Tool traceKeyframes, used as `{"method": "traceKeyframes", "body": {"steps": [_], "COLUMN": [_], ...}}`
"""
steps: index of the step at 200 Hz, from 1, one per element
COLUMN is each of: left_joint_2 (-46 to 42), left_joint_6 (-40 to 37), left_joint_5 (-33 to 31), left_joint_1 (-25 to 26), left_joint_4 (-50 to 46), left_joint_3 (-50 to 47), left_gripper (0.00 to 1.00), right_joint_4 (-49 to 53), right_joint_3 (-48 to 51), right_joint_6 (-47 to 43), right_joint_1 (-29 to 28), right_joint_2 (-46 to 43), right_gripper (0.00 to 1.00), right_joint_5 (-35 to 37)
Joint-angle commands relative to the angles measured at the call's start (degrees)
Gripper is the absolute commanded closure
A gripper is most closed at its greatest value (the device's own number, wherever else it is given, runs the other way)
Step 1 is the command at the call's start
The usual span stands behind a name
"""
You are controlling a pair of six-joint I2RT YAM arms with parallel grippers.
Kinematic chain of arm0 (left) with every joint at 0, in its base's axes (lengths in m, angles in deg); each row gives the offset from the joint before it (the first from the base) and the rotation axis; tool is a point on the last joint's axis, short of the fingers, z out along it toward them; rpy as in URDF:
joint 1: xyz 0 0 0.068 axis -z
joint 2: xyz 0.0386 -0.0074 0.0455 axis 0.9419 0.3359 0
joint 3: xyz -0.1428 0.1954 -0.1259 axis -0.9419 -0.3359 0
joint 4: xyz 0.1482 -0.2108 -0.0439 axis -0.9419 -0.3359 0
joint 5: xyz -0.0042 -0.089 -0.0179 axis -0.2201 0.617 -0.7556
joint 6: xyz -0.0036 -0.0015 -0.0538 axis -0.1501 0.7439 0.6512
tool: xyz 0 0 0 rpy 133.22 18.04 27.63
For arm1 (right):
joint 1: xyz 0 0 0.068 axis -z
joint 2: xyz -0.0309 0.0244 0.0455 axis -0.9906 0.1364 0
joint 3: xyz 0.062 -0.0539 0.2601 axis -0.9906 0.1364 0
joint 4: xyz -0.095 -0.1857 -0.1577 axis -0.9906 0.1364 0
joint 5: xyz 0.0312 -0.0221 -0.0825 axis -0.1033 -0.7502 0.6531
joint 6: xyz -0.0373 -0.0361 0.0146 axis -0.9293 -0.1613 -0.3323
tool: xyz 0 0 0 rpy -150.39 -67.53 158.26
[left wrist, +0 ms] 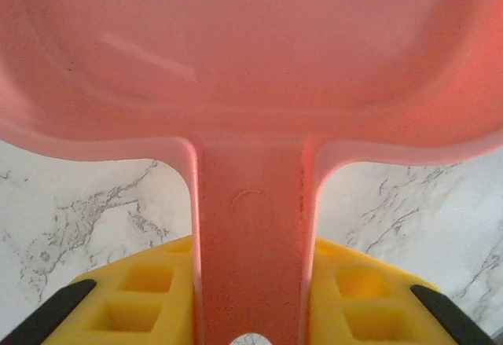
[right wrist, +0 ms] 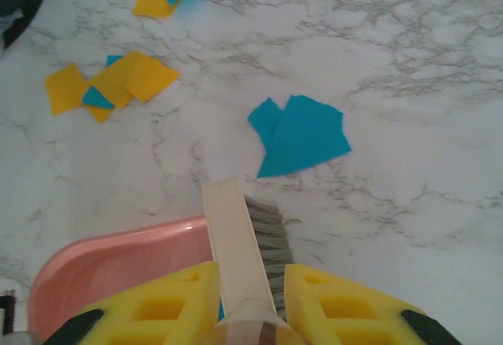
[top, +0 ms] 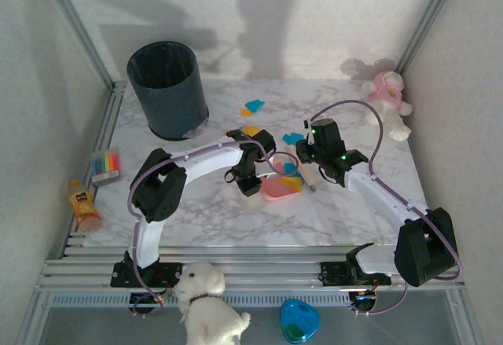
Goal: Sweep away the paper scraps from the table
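On the marble table (top: 228,219), paper scraps lie scattered: teal (top: 254,106), orange (top: 251,131) and teal (top: 293,138); some rest at the mouth of the pink dustpan (top: 277,189). In the right wrist view, a large teal scrap (right wrist: 302,137) sits just ahead of the brush (right wrist: 236,243), and orange scraps (right wrist: 118,82) lie further left. My left gripper (left wrist: 251,298) is shut on the dustpan's handle (left wrist: 251,227). My right gripper (right wrist: 250,306) is shut on the cream brush, whose grey bristles (right wrist: 269,239) touch the table beside the dustpan (right wrist: 118,266).
A dark bin (top: 167,89) stands at the back left. A pink plush (top: 389,101) sits at the back right. A pack of coloured strips (top: 105,164) and a juice bottle (top: 85,207) lie on the left rail. A white plush dog (top: 208,306) is in front.
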Motion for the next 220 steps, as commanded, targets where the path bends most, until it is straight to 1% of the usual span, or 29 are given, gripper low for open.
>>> {"method": "traceKeyframes", "body": {"steps": [1, 34, 51, 122, 143, 170, 220], "left_joint_2": [1.39, 1.49, 1.36, 0.66, 0.77, 0.75, 0.87], "left_joint_6": [0.53, 0.53, 0.53, 0.79, 0.80, 0.71, 0.80], "left_joint_5": [-0.50, -0.41, -0.45, -0.98, -1.15, -1.37, -1.45], "left_joint_1": [0.58, 0.58, 0.58, 0.55, 0.58, 0.58, 0.58], "left_joint_4": [-2.66, -2.74, -2.69, -2.04, -1.97, -2.02, -1.88], "left_joint_3": [1.03, 0.95, 0.79, 0.14, 0.23, 0.28, 0.45], "left_gripper": [1.00, 1.00, 1.00, 1.00, 1.00, 1.00, 1.00], "right_joint_4": [0.12, -0.98, -0.96, 0.02, 1.38, 3.93, 5.46], "right_joint_3": [0.34, -0.18, -0.44, 0.91, 0.99, 0.19, -0.91], "right_joint_6": [2.66, 3.78, 4.32, 4.63, 3.99, 2.84, 1.48], "right_joint_1": [-1.02, -1.29, -1.33, -1.46, -1.44, -1.47, -2.47], "right_joint_2": [-0.66, -0.27, -0.68, -6.48, -6.63, -4.88, -2.01], "right_gripper": [1.00, 1.00, 1.00, 1.00, 1.00, 1.00, 1.00], "right_joint_5": [-3.87, -5.47, -4.95, 5.79, 7.98, 7.58, 2.96]}}
